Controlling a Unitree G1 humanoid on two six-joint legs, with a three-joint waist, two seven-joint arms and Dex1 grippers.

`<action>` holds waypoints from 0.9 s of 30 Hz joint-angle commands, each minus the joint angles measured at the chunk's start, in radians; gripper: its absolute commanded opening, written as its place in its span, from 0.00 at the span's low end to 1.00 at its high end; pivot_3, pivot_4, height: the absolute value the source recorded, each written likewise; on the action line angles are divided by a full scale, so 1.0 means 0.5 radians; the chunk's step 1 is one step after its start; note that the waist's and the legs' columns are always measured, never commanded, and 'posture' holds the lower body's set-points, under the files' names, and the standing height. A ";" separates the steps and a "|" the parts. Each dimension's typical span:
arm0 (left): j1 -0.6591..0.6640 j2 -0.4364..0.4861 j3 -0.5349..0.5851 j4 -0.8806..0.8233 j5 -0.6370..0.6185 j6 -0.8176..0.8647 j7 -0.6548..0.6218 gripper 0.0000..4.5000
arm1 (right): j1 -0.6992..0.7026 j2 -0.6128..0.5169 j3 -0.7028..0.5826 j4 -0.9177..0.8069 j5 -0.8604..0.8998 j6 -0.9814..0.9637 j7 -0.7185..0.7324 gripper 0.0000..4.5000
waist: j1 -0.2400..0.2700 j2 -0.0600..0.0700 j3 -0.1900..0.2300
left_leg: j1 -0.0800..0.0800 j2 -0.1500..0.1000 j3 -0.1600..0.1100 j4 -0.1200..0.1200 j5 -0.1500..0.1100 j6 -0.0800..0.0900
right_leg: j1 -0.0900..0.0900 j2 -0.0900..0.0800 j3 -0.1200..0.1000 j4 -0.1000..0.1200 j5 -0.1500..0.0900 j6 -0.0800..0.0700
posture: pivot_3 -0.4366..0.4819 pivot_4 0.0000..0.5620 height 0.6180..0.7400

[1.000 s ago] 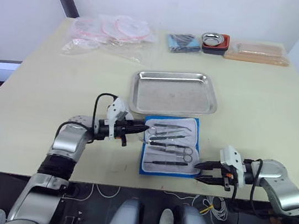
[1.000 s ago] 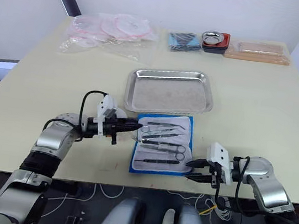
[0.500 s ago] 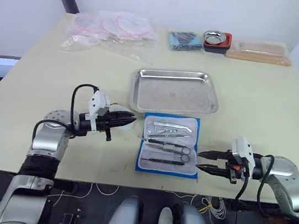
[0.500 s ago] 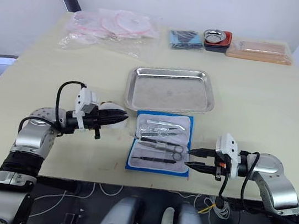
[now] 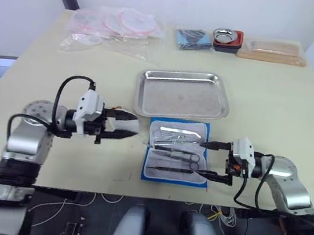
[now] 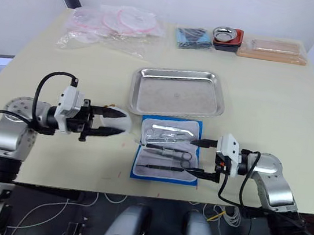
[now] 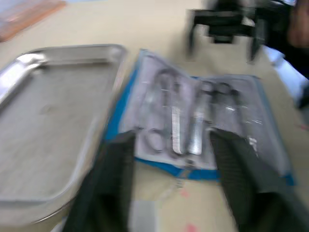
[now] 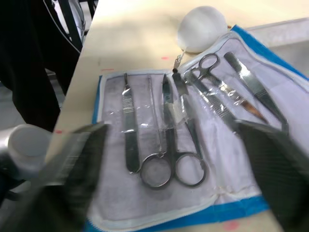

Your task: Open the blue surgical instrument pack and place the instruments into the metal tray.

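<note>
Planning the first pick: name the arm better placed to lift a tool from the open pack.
Right. Its open pincer sits at the pack edge beside the tools; the left pincer is farther off.

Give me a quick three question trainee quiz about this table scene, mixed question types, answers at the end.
1. True or false: the large shallow stainless steel tray holds instruments.
2. The bright blue fabric instrument pack lies: A) shut B) open C) inside the tray.
3. Fill in: the right gripper has its fingers ___ beside the pack's edge.

Key: 1 false, the tray is empty. 2 B, the silver metal instruments lie on its lining. 3 open.
</note>
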 commanded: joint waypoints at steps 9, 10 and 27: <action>0.040 0.100 0.073 -0.404 -0.230 0.162 -0.045 0.99 | -0.187 0.098 0.039 0.399 -0.121 -0.323 0.102 1.00 | 0.002 0.000 0.004 | 0.000 0.000 0.000 0.001 0.000 0.000 | 0.000 0.001 0.000 0.001 0.000 0.000 | 0.48 0.27 1.00; 0.042 0.093 0.082 -0.411 -0.249 0.181 -0.030 0.99 | -0.195 0.100 0.042 0.422 -0.127 -0.333 0.108 1.00 | 0.001 0.000 0.004 | 0.000 0.000 0.000 0.001 0.000 0.000 | 0.000 0.001 0.000 0.001 0.000 0.000 | 0.48 0.27 1.00; 0.127 0.058 0.082 -0.442 -0.280 0.221 0.028 0.99 | -0.290 0.086 0.232 0.804 -0.486 -0.267 0.053 1.00 | -0.002 -0.002 0.002 | 0.008 0.001 0.002 0.002 0.000 0.000 | 0.004 0.003 0.002 0.004 0.001 -0.002 | 0.48 0.27 1.00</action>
